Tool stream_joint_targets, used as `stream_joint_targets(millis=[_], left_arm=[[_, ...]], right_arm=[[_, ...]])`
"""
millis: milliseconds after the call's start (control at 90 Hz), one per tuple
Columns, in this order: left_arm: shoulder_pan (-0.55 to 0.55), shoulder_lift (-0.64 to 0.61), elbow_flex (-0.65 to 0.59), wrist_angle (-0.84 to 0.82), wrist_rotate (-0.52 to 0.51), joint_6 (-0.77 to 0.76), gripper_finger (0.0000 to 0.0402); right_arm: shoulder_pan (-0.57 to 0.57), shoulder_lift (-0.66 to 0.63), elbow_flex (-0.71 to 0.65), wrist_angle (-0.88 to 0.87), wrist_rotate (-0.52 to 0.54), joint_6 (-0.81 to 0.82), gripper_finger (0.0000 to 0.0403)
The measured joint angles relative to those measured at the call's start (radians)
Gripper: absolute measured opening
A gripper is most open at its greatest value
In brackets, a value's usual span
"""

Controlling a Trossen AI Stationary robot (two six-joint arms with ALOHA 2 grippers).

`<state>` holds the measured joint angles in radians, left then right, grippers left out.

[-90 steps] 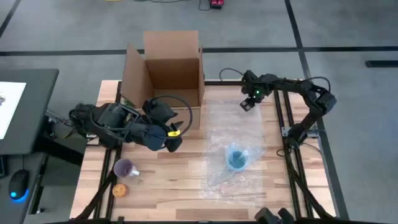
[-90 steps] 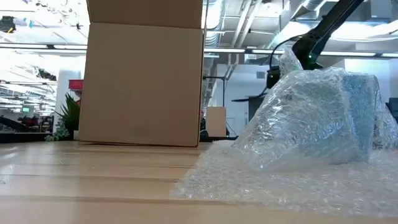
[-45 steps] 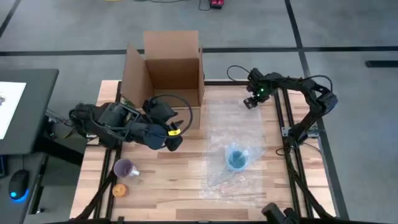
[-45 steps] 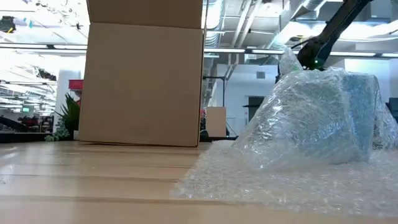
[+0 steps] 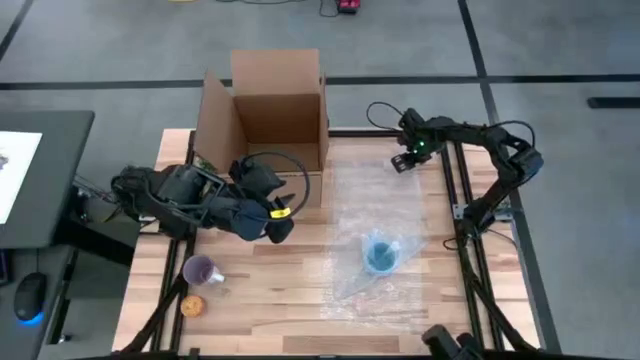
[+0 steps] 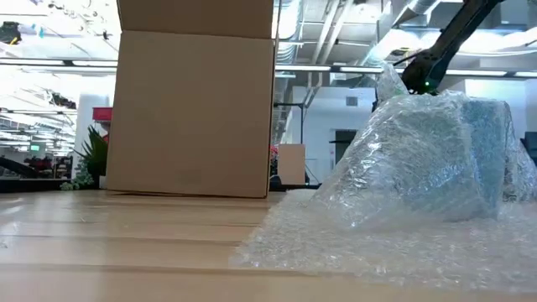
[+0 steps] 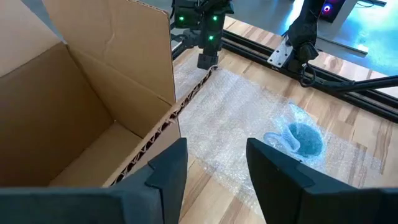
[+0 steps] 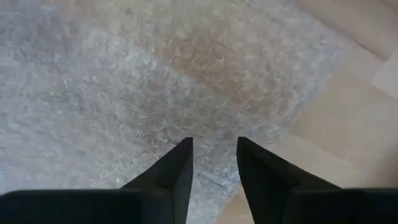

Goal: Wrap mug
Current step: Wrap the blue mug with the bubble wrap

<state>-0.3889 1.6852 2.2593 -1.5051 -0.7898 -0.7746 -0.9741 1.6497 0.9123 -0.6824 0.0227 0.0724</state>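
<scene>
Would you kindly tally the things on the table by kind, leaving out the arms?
Mugs: 2, blue mug and purple mug
Boxes: 1, box
Bubble wrap sheets: 1, wrap
Small orange things: 1, orange thing
Total: 5

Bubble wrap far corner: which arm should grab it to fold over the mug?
Right. Its gripper hovers open at the bubble wrap far corner, fingers pointing down. The left gripper sits near the box.
</scene>
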Motion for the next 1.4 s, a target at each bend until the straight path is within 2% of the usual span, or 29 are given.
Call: stream_joint_targets(millis=[244, 411, 533, 900, 1178, 1400], left_arm=[[0.004, 0.0, 0.0, 0.0, 0.0, 0.003, 0.0146], [0.005, 0.0, 0.0, 0.0, 0.0, 0.003, 0.0146], [0.005, 0.0, 0.0, 0.0, 0.0, 0.002, 0.0146], [0.005, 0.0, 0.0, 0.0, 0.001, -0.006, 0.0146], [0.005, 0.0, 0.0, 0.0, 0.001, -0.007, 0.0146], [0.005, 0.0, 0.0, 0.0, 0.001, 0.005, 0.0146]], right_arm=[[-0.028, 0.0, 0.01, -0.023, -0.002, -0.014, 0.0197], [-0.05, 0.0, 0.01, -0.014, -0.022, -0.013, 0.0202], [-0.05, 0.01, 0.01, -0.002, -0.051, -0.004, 0.0182], [-0.034, 0.027, 0.009, 0.004, -0.051, 0.009, 0.0105], [-0.007, 0.012, 0.009, -0.028, -0.05, -0.005, 0.001], [0.034, -0.093, 0.028, -0.06, -0.039, 0.003, 0.0001]])
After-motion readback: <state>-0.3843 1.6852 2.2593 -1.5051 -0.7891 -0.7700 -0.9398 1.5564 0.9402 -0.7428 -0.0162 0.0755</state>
